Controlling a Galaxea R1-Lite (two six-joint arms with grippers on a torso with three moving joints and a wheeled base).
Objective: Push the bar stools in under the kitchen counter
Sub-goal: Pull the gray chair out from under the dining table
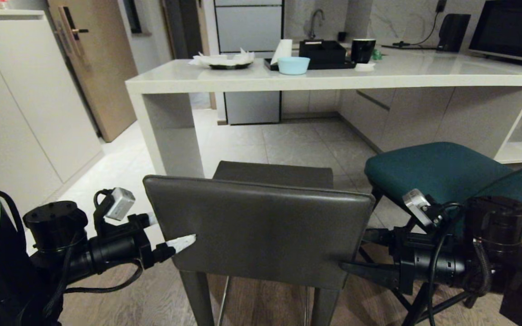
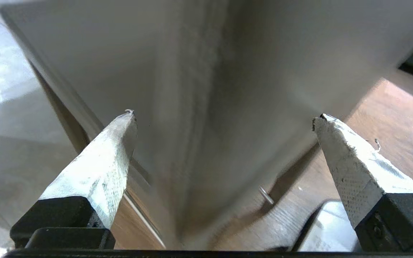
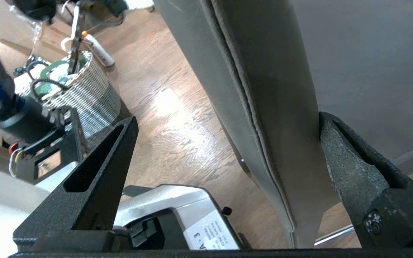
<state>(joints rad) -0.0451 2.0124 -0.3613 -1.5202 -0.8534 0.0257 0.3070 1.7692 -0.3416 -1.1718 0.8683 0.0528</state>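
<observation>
Grey stool (image 1: pixel 261 226) standing on the wood floor, well short of the bench (image 1: pixel 333 79), backrest toward the robot; teal stool (image 1: pixel 442 172) just beside it on the right, also not tucked in. Left claw (image 1: pixel 170 233) spread wide at the backrest's left edge, straddling it, holding nothing. Right claw (image 1: pixel 356 253) likewise wide open around the right edge, one finger seemingly touching. Probably heavy, rigid, leather slick; best pushed low on the backrest, both sides evenly, to avoid tipping.
</observation>
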